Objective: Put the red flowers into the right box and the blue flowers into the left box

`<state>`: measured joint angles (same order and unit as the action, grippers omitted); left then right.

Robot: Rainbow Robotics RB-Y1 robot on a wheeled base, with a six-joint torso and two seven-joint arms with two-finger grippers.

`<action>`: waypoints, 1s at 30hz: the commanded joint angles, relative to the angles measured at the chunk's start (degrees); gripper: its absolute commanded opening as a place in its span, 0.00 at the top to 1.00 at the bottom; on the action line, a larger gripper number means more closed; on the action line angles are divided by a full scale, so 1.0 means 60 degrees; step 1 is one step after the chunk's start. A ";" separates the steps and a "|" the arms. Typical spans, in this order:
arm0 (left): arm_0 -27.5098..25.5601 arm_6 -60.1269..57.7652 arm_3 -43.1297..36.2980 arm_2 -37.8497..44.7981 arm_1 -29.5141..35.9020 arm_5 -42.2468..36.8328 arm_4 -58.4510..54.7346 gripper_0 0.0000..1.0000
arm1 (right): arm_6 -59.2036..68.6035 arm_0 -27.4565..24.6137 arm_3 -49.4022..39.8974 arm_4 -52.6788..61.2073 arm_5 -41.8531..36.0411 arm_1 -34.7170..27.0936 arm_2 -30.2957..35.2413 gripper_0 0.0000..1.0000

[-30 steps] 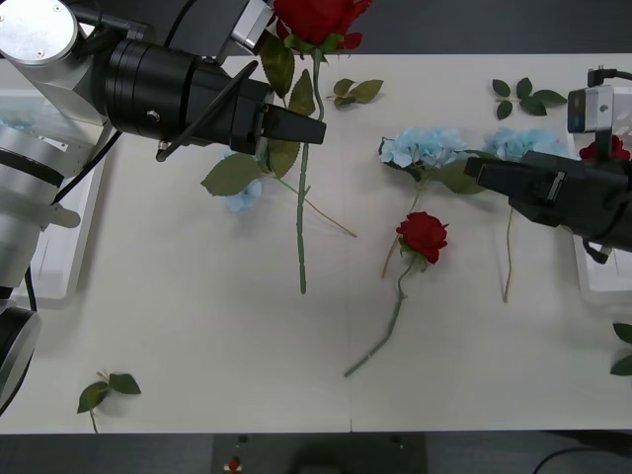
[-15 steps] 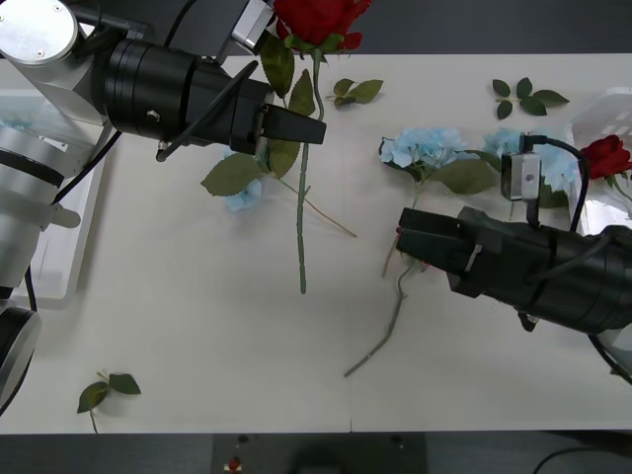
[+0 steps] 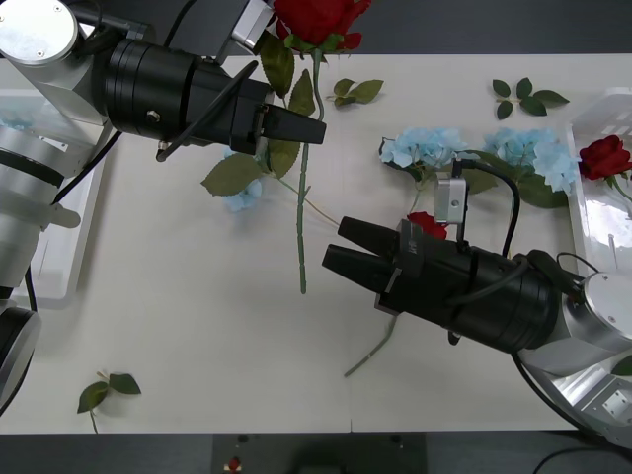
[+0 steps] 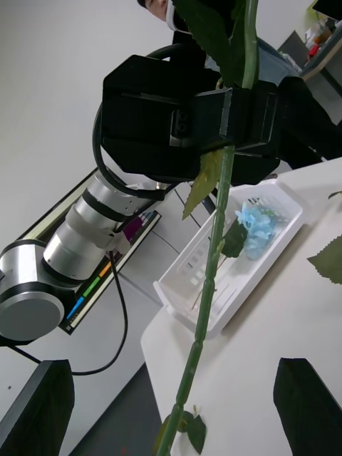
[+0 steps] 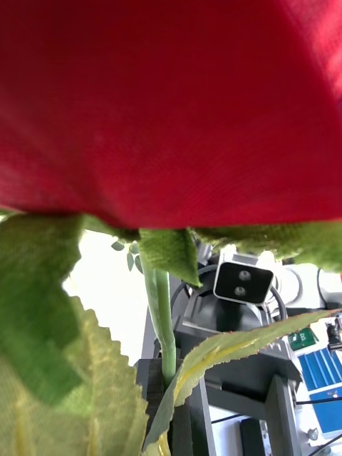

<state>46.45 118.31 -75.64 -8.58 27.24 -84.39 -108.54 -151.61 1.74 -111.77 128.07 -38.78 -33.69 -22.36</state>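
While the red rose point(image 3: 318, 18) hangs off the table, its bloom up at the far edge of the front view and its long green stem point(image 3: 302, 212) dangling straight down, the left gripper point(image 3: 314, 126) is clamped on that stem just under the leaves, black fingers pinched together around it. Up close in the left wrist view the bloom point(image 5: 171, 107) sits right against the camera, with the stem point(image 5: 162, 328) running down between the fingers. Facing it from the robot's right, the right gripper point(image 3: 340, 247) hovers over the middle of the table with its two black fingers spread apart and nothing between them, tips pointed at the hanging stem and just short of it; its wrist view looks along the stem point(image 4: 214, 271) between those parted fingertips point(image 4: 39, 406). Under that arm a second red rose point(image 3: 427, 223) lies on the table, mostly covered. Beyond it, two blue flowers point(image 3: 425, 148) rest side by side, and another blue flower point(image 3: 243, 196) lies below the left gripper. Over at the right edge, the right box point(image 3: 592, 222) holds one red rose point(image 3: 604, 156). Far left, the left box point(image 4: 235, 271) has a blue flower point(image 4: 256, 224) inside.
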 commanded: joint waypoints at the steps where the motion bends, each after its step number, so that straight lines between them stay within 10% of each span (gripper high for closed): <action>1: 0.0344 0.0247 -0.0152 0.0067 0.0119 -0.0011 -0.0089 1.00 | -0.0220 0.0047 -0.0268 -0.0501 0.0178 0.0488 -0.0082 0.18; 22: 0.0344 0.0247 -0.0152 0.0067 0.0119 -0.0011 -0.0089 1.00 | -0.0015 0.0618 0.0479 -0.1643 0.1131 0.1894 -0.0814 0.19; 30: 0.0344 0.0247 -0.0152 0.0067 0.0119 -0.0011 -0.0089 1.00 | -0.0015 0.0691 0.0479 -0.1643 0.1350 0.1909 -0.0814 0.85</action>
<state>46.45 118.31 -75.64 -8.58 27.24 -84.39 -108.54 -151.60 5.02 -107.89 118.52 -31.06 -22.96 -27.41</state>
